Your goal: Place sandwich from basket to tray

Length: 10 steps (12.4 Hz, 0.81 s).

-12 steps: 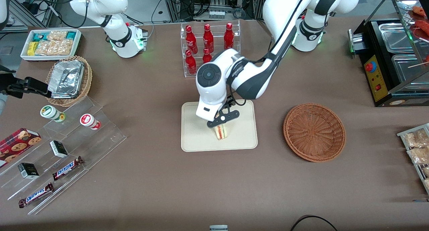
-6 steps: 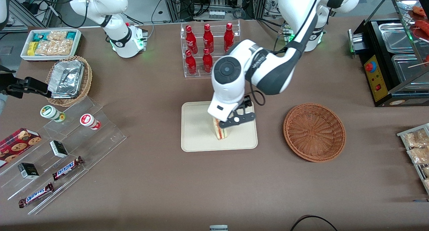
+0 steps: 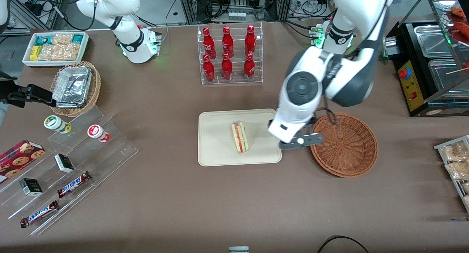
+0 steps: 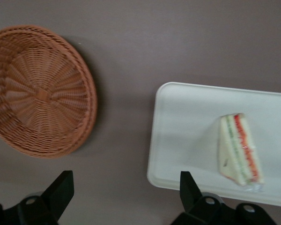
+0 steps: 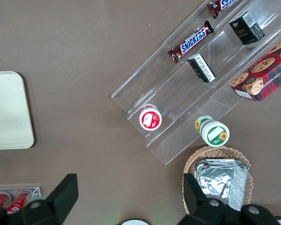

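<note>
The hand (image 3: 301, 142) hangs with fingers (image 4: 61, 187) spread wide, above the strip of bare bench (image 3: 296, 179) between the tray (image 3: 216, 154) and the basket (image 3: 343, 145). That strip is narrow. The sandwich (image 3: 240, 136) stands on edge near the tray's middle, with bare tray surface on every side. The basket holds nothing. The bottle rack (image 3: 230, 55) stands farther from the front camera than the tray, with open bench between them. Nearer the front camera than the tray, the bench lies open.
</note>
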Motion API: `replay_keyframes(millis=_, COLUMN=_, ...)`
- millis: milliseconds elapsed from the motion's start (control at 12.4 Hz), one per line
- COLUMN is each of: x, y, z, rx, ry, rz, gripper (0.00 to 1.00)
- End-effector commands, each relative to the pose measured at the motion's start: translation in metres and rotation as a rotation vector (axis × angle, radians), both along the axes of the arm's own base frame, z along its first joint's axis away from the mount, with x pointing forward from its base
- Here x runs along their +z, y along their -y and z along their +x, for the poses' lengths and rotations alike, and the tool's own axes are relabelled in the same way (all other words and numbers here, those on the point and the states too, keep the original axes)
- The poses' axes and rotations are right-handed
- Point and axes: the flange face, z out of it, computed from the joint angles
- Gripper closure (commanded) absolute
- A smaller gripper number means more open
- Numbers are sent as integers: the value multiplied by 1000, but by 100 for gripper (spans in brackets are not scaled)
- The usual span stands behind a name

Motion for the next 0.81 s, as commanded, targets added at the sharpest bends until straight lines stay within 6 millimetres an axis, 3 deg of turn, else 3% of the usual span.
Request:
replay_keyframes(millis=0, x=18, y=-59, z=-19, rx=-49, ry=13, rz=-18, gripper=0)
replay_keyframes(millis=161, x=29, y=-102, z=-16, rx=-104, ry=3, rz=-41, gripper=0)
replay_keyframes(millis=726, x=67, y=-207, z=-24, rx=-231, ry=-30, rz=-102, gripper=0)
